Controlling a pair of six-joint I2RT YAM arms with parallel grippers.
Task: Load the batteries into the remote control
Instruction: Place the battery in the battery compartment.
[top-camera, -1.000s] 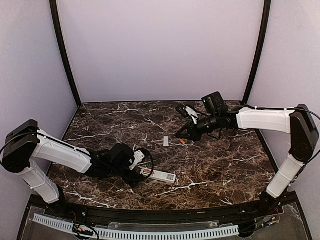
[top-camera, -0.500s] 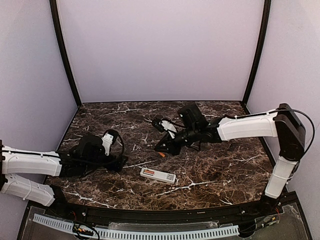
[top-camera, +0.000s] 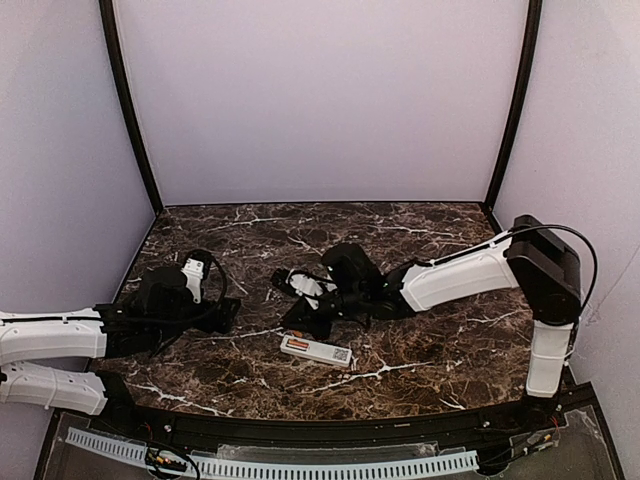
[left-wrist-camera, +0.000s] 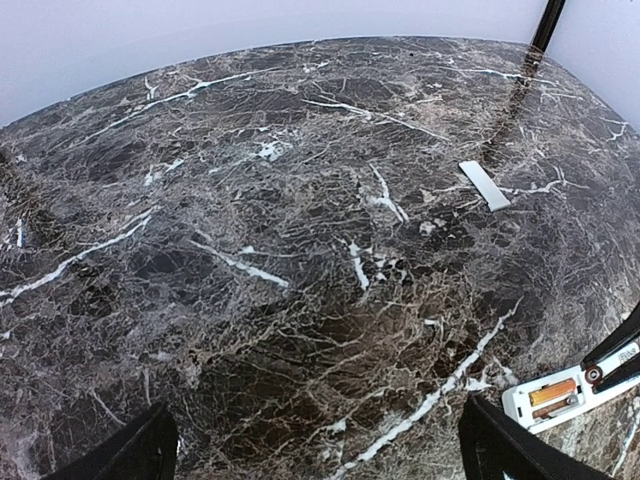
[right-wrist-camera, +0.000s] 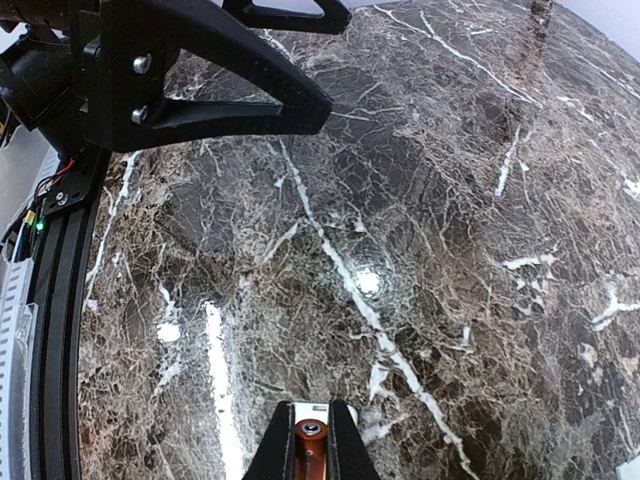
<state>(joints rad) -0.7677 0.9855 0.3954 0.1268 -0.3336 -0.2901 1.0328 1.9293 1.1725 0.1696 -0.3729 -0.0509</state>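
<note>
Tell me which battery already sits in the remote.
The battery lying in the slot of the remote. The other battery is pinched in the right gripper.

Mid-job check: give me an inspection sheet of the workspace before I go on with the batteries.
Surface: dark marble tabletop with white veins; no spills seen.
Job's things: remote control lies flat near the front, slot open; seated battery in it; held battery between the right fingers.
Clutter: white strip, possibly the slot cover, lying apart from the remote control.
Grippers: left gripper open and empty, off to the left; right gripper shut on the held battery, close to the remote control.
Cables: cable looped at the left wrist; no snag seen.
Surroundings: lilac walls, black posts.
</note>
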